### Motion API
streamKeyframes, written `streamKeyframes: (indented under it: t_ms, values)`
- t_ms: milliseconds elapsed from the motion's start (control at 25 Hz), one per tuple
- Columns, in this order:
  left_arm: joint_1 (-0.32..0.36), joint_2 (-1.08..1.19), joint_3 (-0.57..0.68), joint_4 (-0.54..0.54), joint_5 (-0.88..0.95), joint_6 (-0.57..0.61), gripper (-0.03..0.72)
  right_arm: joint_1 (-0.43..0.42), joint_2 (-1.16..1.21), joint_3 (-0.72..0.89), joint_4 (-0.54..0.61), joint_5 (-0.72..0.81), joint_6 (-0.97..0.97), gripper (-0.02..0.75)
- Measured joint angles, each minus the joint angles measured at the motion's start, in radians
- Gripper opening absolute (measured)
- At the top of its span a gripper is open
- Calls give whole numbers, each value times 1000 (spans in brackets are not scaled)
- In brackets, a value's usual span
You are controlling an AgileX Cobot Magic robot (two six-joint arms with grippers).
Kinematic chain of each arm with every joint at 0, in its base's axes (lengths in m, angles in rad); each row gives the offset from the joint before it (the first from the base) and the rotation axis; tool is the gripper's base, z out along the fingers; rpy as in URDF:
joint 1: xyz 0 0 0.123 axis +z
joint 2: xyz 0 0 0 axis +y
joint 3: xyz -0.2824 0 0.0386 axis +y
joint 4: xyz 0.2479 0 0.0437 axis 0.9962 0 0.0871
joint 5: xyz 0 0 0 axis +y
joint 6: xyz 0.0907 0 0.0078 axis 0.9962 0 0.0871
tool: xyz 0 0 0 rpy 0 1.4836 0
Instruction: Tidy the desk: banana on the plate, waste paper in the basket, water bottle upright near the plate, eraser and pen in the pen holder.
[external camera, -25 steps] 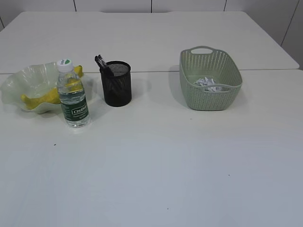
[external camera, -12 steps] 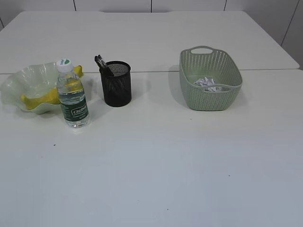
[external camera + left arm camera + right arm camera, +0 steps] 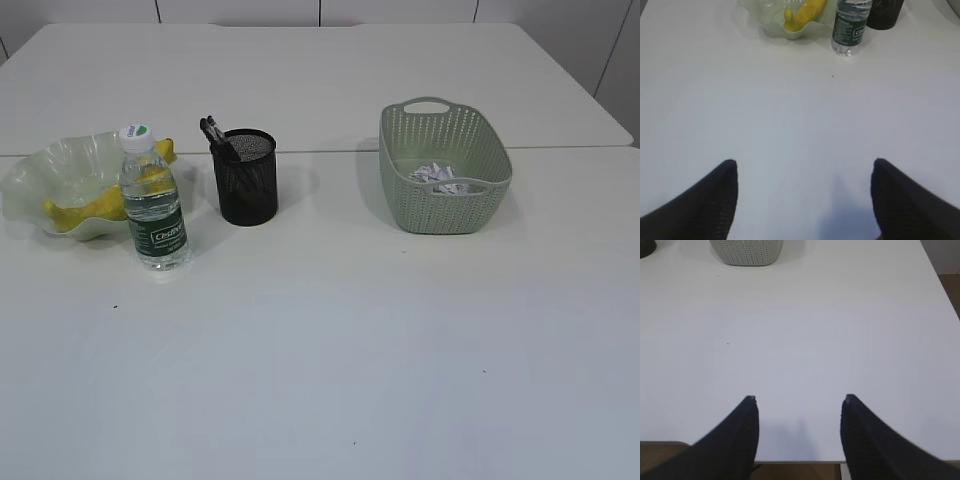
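From the exterior view I see the black pen holder point(image 3: 247, 176) standing on the white table point(image 3: 330, 340). Pens point(image 3: 214, 133) stick out of its top on the left. I cannot see the eraser. Left of the pen holder stands the water bottle point(image 3: 153, 200), upright, just in front of the wavy plate point(image 3: 45, 175). The banana point(image 3: 85, 208) lies in the plate, behind the bottle. Well to the right of the pen holder sits the green basket point(image 3: 443, 167) with the waste paper point(image 3: 438, 176) inside it.

In the left wrist view my left gripper point(image 3: 802, 172) hangs over bare table, fingers spread wide and holding nothing. The pen holder is at the top edge, with the bottle just left of it.

In the right wrist view my right gripper point(image 3: 799, 405) has its fingers apart too, holding nothing. The basket is far ahead of it.
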Motion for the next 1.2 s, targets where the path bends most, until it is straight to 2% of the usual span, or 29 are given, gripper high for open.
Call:
streamKeyframes:
  t_ms: [200,600,920,1200]
  values:
    - [0,0,34,2,-64,0,592,0,0,50,11,-34,-2,409]
    - [0,0,36,2,-70,-2,585,0,0,51,11,-40,-3,410]
    - [-54,0,36,2,-75,-2,571,0,-70,52,11,-42,-3,410]
    - [-63,0,36,2,-75,-2,559,0,-75,52,11,-42,-3,410]
